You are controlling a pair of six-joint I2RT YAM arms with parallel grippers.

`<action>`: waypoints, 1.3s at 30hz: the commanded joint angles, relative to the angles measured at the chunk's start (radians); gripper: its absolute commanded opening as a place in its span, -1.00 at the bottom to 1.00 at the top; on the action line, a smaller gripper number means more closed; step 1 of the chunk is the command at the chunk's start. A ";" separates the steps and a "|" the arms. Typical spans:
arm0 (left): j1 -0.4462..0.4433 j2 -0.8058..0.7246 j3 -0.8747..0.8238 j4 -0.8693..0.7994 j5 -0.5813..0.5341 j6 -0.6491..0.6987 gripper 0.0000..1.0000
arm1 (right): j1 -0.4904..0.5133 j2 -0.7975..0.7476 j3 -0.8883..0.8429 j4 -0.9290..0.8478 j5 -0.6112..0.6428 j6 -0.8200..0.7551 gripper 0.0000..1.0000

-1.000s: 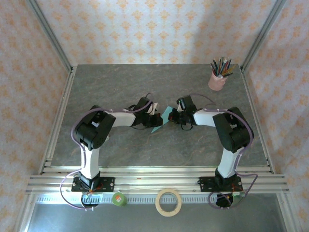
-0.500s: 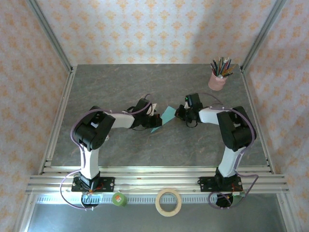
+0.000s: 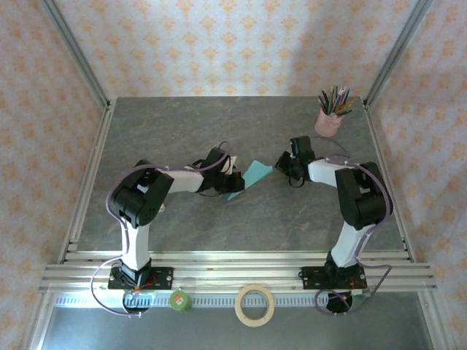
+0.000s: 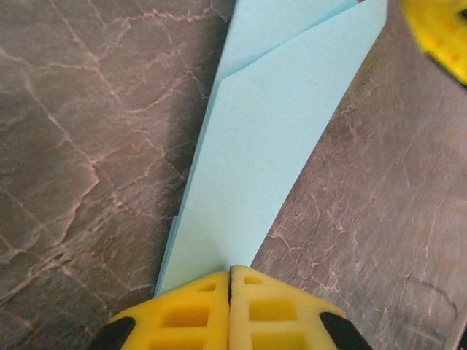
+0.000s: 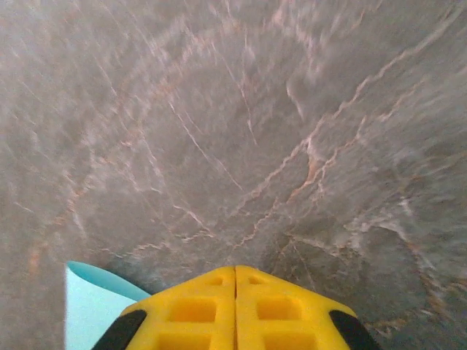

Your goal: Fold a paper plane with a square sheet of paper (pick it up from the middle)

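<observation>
The turquoise sheet of paper [image 3: 252, 176] lies on the grey table, folded into a long pointed shape with layered edges; it is also seen as paper [image 4: 277, 146] in the left wrist view. My left gripper [image 3: 234, 180] is shut, and its yellow fingertips [image 4: 230, 273] rest on the paper's narrow near end. My right gripper [image 3: 280, 168] is shut too and sits just past the paper's right tip, over bare table [image 5: 235, 271]. A corner of the paper [image 5: 84, 310] shows at the lower left of the right wrist view.
A pink cup of pencils [image 3: 328, 120] stands at the back right. A roll of tape [image 3: 255, 305] and a small green object [image 3: 179, 300] lie on the front rail. Metal frame posts and patterned walls enclose the table.
My right gripper has drawn back to the right, off the paper, and the paper's right tip now lies uncovered. The left gripper has stayed in place.
</observation>
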 commanded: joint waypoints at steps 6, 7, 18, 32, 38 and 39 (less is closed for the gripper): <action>0.006 -0.160 0.044 -0.093 -0.042 -0.006 -0.31 | 0.033 -0.249 -0.070 -0.015 0.073 0.038 -0.59; 0.011 -0.180 0.038 -0.097 -0.054 -0.007 -0.26 | 0.040 -0.264 -0.078 -0.020 0.078 0.043 -0.53; 0.113 -0.473 -0.133 -0.173 -0.281 0.065 0.63 | 0.210 -0.233 -0.054 -0.170 0.227 0.151 0.10; 0.197 -0.598 -0.187 -0.264 -0.398 0.165 0.99 | 0.409 -0.068 0.128 -0.316 0.462 0.353 0.80; 0.210 -0.585 -0.182 -0.266 -0.383 0.175 0.99 | 0.431 0.002 0.187 -0.383 0.500 0.418 0.78; 0.210 -0.587 -0.184 -0.261 -0.377 0.173 0.99 | 0.431 0.007 0.185 -0.380 0.504 0.424 0.77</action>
